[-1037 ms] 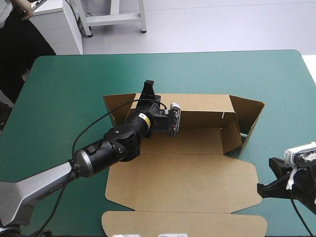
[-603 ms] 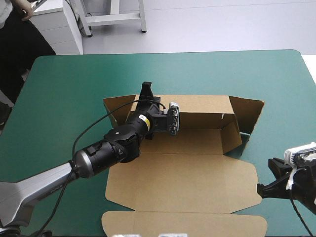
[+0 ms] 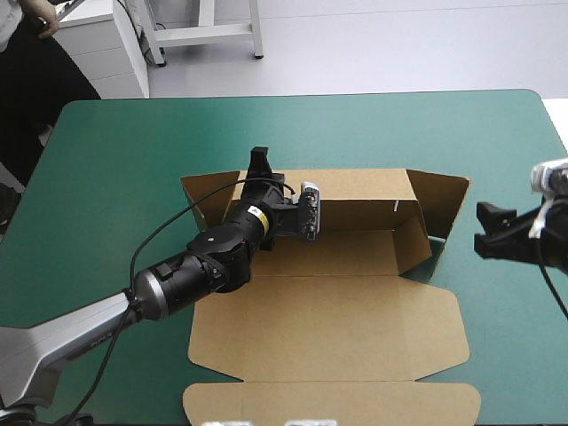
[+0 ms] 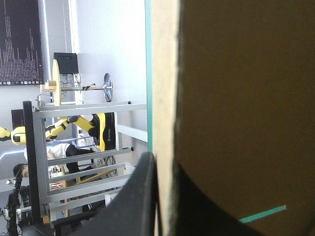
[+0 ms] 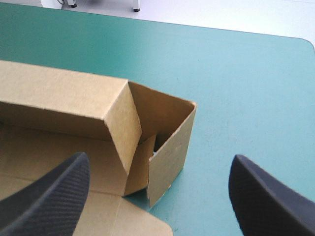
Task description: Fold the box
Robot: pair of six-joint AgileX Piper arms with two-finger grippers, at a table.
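Box (image 3: 337, 319) half-raised, lid flat; left claw (image 3: 260, 162) clamps far wall (right claw (image 3: 488, 231) spread).

Plain brown box (image 3: 328, 311), teal-green cover (image 3: 133, 151), right gripper (image 5: 160, 156) black with fine ribbing.

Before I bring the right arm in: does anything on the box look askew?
Yes. The box has its right end flap splayed outward, untucked, with a gap at the corner. No tears seen.

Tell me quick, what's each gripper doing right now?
Left gripper: shut on the box.
Right gripper: open, holding nothing, near the box's right end.
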